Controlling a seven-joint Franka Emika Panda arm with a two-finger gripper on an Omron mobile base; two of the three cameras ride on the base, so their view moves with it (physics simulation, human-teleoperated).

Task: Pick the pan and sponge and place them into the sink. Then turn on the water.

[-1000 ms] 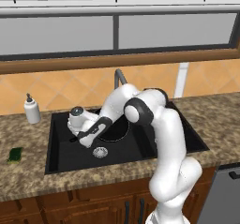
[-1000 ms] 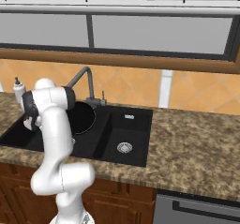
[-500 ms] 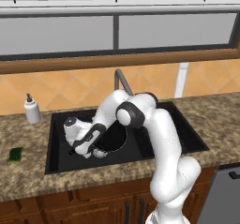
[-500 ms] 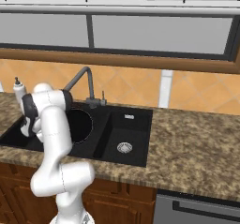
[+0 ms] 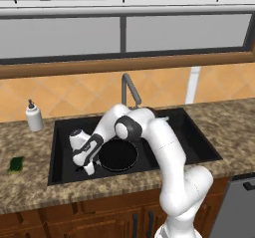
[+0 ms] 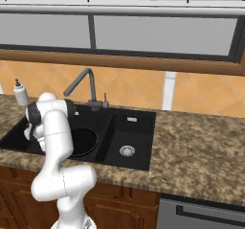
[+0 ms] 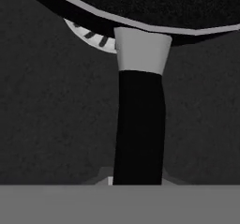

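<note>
Moved: lower than a second ago, gripper and pan now down inside the left basin; base views unshifted, so cameras fixed.
Sponge (image 5: 16, 164): far left on the granite counter (image 5: 30, 192), green block, outside the sink, well apart from the arm.
Soap bottle (image 5: 34, 116): upright on the counter, behind the sponge, left of the sink's rim.
Sink (image 5: 60, 172): black, double basin, set into the counter.
Gripper (image 5: 87, 168): low in the left basin, near the front-left corner, pointing down; closed tight on the pan's handle.
Handle (image 7: 139, 124): in the hand view, straight black bar rising from between the finger tips to a grey collar at the pan's rim.
Pan (image 5: 117, 155): round, black, in the left basin, just right of the gripper; resting on the floor or just above it, cannot tell.
Drain under pan (image 7: 91, 35): silver slotted edge peeking out beside the collar in the hand view.
Faucet (image 5: 130, 89): grey, angular, behind the basins' divide.
Right basin: silver drain (image 6: 126, 151) visible in the right base view.
Window (image 5: 124, 33): above the tiled wall, behind everything.
</note>
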